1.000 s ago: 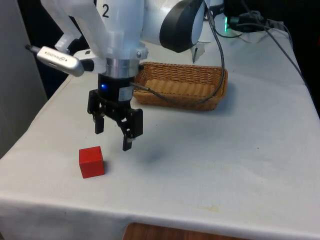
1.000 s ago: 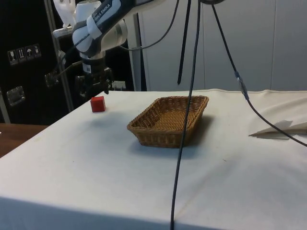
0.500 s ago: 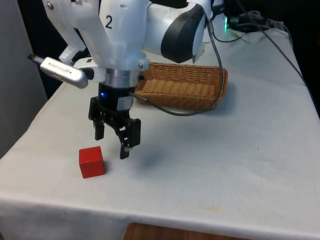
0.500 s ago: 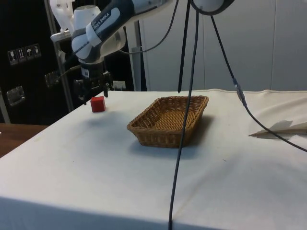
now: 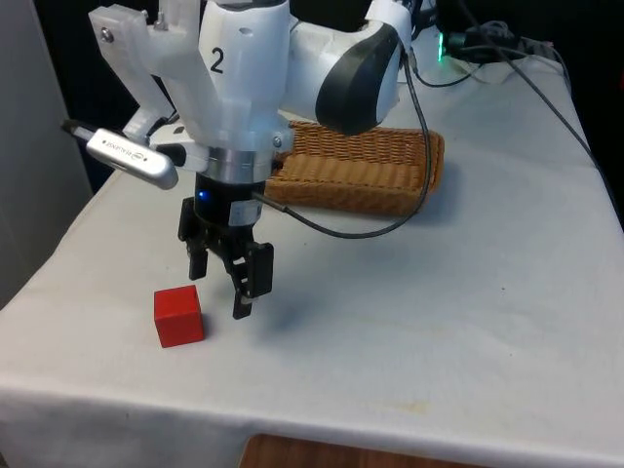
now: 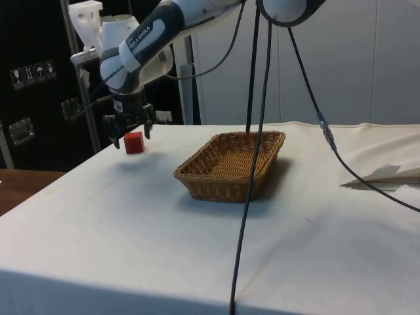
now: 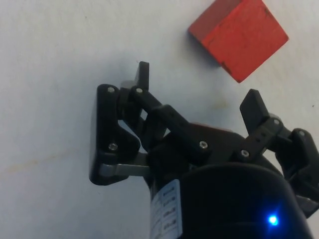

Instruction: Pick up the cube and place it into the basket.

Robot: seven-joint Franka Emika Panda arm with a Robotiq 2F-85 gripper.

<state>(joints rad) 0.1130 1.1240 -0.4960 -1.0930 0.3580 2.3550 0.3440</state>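
In the front view we are hovering the black two-finger gripper (image 5: 222, 283), jaws spread and empty, beside the small red cube (image 5: 178, 316) near the counter's (image 5: 419, 322) front-left corner. In the side view the woven wicker basket (image 6: 231, 165) is sitting well apart. In the wrist view the cube (image 7: 238, 37) is lying outside the jaws, so descending now risks knocking it towards the edge.

I'm seeing a plain red cube (image 5: 178, 316) near the white cloth's (image 5: 439, 322) front edge, a tan woven basket (image 5: 356, 168) toward the far edge, and a black gripper (image 5: 221, 283) under the white arm (image 5: 244, 78).
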